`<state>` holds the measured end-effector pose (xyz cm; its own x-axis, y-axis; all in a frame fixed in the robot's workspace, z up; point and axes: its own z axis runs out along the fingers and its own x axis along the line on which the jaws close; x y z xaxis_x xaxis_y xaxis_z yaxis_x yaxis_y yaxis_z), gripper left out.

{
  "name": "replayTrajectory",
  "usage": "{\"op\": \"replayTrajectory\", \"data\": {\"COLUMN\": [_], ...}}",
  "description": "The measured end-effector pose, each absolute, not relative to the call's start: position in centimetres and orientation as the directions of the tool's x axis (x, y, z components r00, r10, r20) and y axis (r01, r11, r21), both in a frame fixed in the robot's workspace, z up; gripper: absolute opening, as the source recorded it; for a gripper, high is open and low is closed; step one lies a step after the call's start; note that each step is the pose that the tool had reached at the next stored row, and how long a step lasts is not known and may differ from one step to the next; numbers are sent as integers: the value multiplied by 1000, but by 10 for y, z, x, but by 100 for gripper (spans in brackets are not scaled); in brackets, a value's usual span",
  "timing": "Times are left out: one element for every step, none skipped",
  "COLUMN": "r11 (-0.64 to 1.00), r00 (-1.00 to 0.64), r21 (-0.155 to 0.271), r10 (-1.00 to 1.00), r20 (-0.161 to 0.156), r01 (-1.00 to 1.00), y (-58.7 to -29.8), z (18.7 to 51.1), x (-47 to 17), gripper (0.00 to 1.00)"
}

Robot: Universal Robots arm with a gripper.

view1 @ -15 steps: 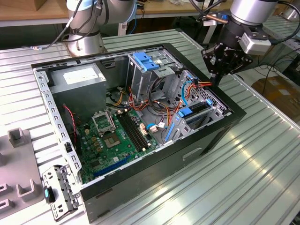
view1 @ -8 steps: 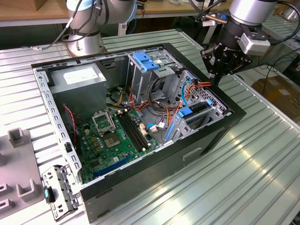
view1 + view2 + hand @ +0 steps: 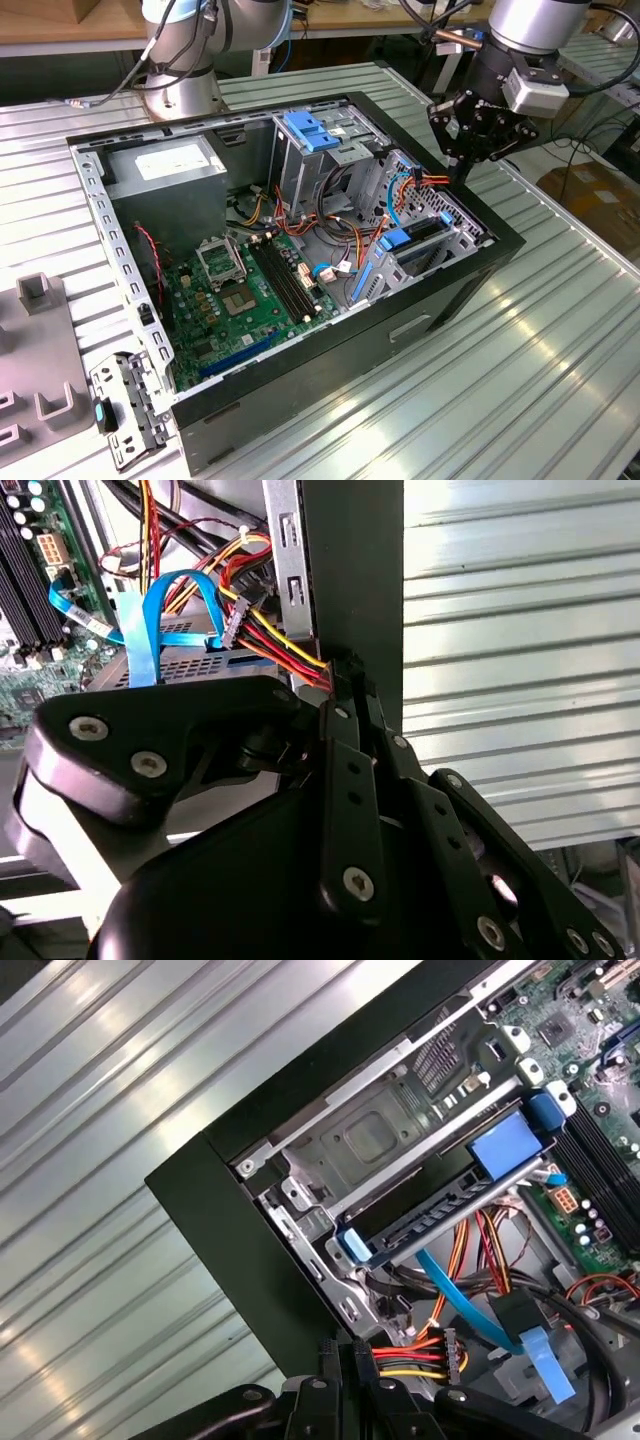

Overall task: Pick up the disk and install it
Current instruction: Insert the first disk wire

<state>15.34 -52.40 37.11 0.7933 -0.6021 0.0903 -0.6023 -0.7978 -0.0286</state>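
Note:
The disk (image 3: 418,238) sits in the drive bay at the open computer case's front corner, on the exterior view's right. Its blue bracket (image 3: 505,1147) runs along its dark edge (image 3: 440,1215) in the first wrist view. My gripper (image 3: 456,172) hangs just above the case's rim beside that bay. Its black fingertips (image 3: 345,680) are shut together against the red, yellow and black power wires (image 3: 410,1357); I cannot tell if they pinch them. A blue data cable (image 3: 150,620) loops over the bay's metal.
The black case (image 3: 330,370) lies open on a slatted metal table (image 3: 520,380). Inside are a green motherboard (image 3: 250,290), a grey power supply (image 3: 165,175) and an upper cage with a blue latch (image 3: 315,130). A second arm's base (image 3: 185,70) stands behind; grey fixtures (image 3: 40,290) lie left.

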Motion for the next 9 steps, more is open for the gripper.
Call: {"op": "replayTrajectory", "data": {"r11": [-793,-790,-787,-781,-771,-751,-741,-733,-718], "r00": [789,785,783,776,766,747,737,728,714], "r21": [-29,-30,-30,-30,-31,-30,-30,-30,-30], "r10": [-608,-612,-616,-624,-636,-659,-670,-679,-695], "r20": [90,89,89,89,89,89,89,89,89], "r01": [-608,-612,-616,-624,-636,-659,-670,-680,-695], "y": [-524,-524,-524,-524,-524,-524,-524,-524,-524], "z": [372,373,374,374,374,374,374,374,374], "x": [153,153,153,153,153,153,153,153,153], "gripper": [16,16,16,16,16,16,16,16,16]}}
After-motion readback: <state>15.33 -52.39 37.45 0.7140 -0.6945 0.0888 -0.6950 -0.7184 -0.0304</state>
